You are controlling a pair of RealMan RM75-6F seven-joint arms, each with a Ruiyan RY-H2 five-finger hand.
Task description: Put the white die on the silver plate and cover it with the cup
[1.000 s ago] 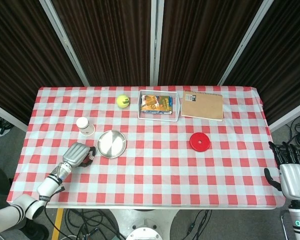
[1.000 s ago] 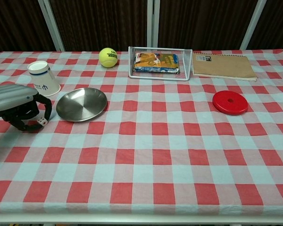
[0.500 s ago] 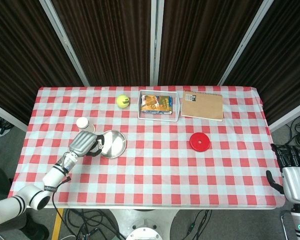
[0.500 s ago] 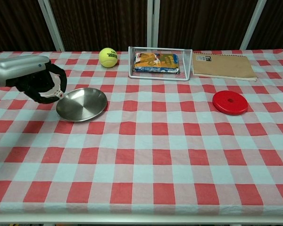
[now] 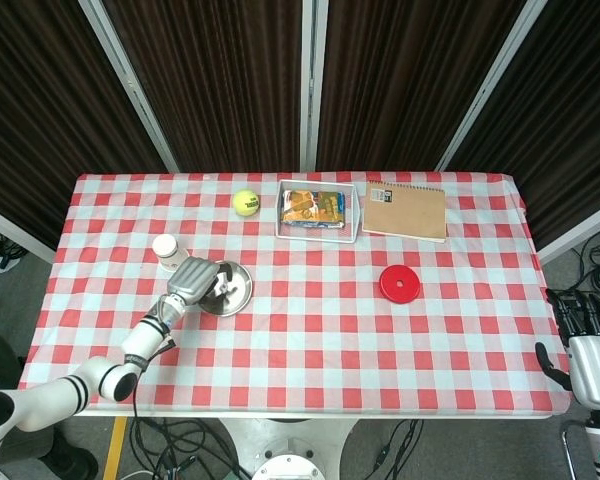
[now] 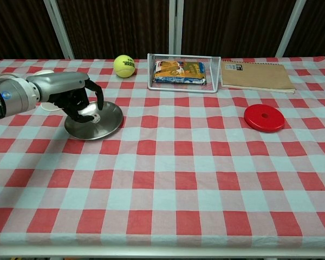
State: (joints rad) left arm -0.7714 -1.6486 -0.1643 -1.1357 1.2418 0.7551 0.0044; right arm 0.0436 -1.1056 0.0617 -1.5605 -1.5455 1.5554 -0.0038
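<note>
My left hand [image 5: 195, 279] [image 6: 80, 99] hovers low over the silver plate [image 5: 239, 287] [image 6: 108, 125], fingers curled downward. It has let go of the small white die [image 6: 96, 117] at the plate's middle; the head view shows the die between the fingers. The white paper cup [image 5: 165, 250] stands upside down just left of the plate, and in the chest view only its edges [image 6: 44, 72] show behind my forearm. My right hand [image 5: 589, 352] hangs off the table's right edge, empty with fingers apart.
A tennis ball [image 5: 245, 202] [image 6: 124, 65], a wire tray [image 5: 351, 212] [image 6: 212, 70] with a snack pack and a brown notebook [image 5: 406, 210] [image 6: 255, 75] line the far side. A red disc [image 5: 400, 284] [image 6: 264, 117] lies right of centre.
My left hand lifted the die from the table left of the plate and carried it right, over the plate. The right hand stayed put.
</note>
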